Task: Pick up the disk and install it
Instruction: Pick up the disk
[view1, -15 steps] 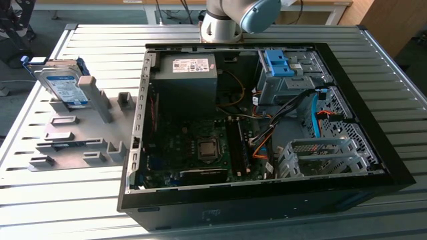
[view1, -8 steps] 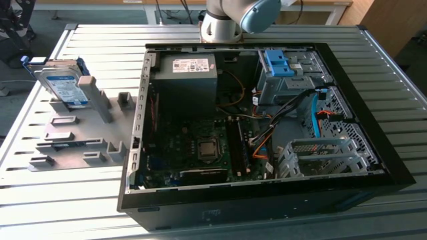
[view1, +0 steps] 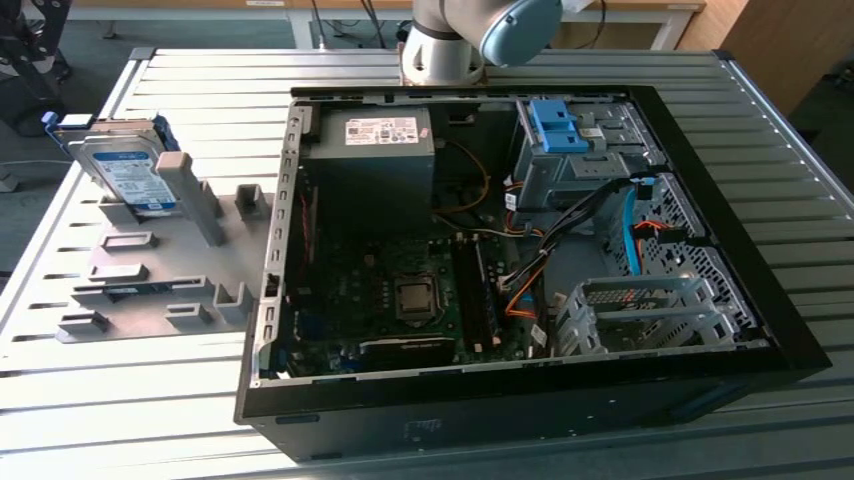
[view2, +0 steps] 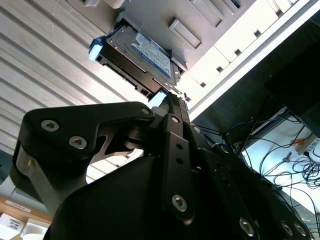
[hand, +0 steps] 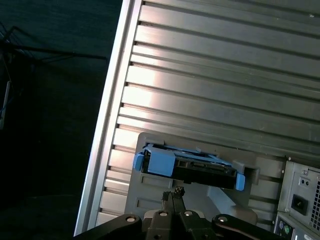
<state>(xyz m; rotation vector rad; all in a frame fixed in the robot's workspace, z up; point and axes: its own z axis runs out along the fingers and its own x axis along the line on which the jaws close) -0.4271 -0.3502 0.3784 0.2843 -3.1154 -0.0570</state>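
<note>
The pick-up step is judged to be in hand, with nothing grasped yet. The pincer (hand: 172, 194) is seen narrow and empty, its jaws closed together. One disk (hand: 190, 167) is stood on edge in one grey holder (hand: 140, 190), just ahead of the pincer and apart from it. A grasp would call for widened jaws. One open computer case (view1: 534, 410) is counted on the worktop (view1: 120, 400), off to the pincer's side.

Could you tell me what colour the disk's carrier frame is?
The disk has a bright blue carrier frame, clearest in the first wrist view.
</note>
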